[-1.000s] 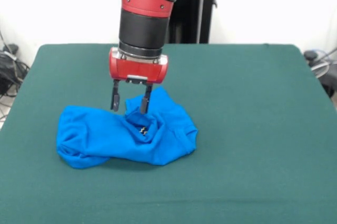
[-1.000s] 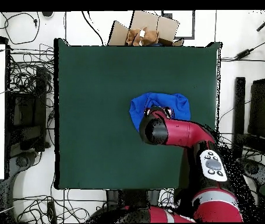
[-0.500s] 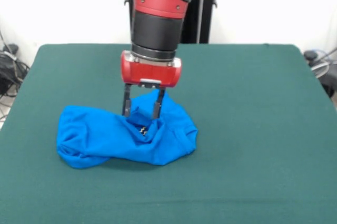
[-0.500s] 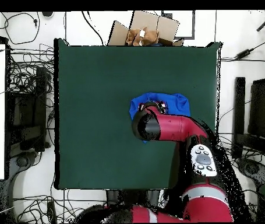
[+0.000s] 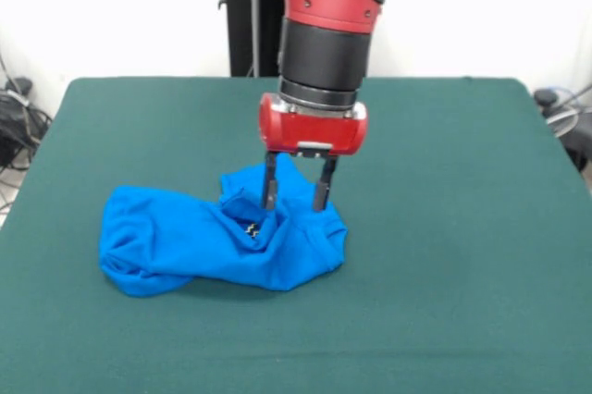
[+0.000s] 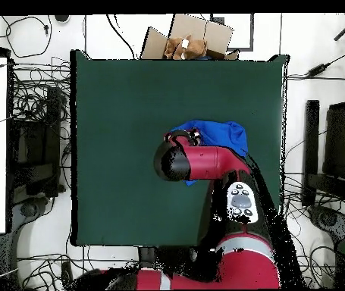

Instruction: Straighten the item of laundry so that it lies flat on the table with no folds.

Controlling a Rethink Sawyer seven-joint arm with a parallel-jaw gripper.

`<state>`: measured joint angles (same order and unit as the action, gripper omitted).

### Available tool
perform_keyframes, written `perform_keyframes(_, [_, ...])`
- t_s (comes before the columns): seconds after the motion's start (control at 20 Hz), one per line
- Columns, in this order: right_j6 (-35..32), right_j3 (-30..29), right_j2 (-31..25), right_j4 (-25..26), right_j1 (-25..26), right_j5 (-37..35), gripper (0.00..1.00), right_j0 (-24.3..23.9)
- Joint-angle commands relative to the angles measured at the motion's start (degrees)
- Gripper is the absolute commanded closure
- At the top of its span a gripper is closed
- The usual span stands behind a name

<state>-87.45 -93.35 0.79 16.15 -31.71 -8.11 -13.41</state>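
Item of laundry [image 5: 217,241] lies crumpled in a bunched heap on the table [image 5: 444,274], left of centre in the front view, folds throughout; a speck of white print shows in a crease. Gripper [image 5: 296,193] is over the heap's right, raised part, fingers [image 5: 269,189] spread apart, tips a little above the fabric, nothing clamped. Behind it, the arm [image 5: 324,33] rises upward.
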Motion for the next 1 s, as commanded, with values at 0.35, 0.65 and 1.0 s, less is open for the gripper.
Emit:
perform_keyframes(0.35, [-9.26,-5.04,-2.37,-1.12,0.46,-1.69,0.00,-1.44])
perform_keyframes(0.65, [-8.40,-7.39,-3.64,0.16,-0.18,-0.23,0.00,-4.09])
perform_keyframes(1.0, [-6.75,-12.00,-5.93,1.84,-2.77,0.66,0.00,-8.20])
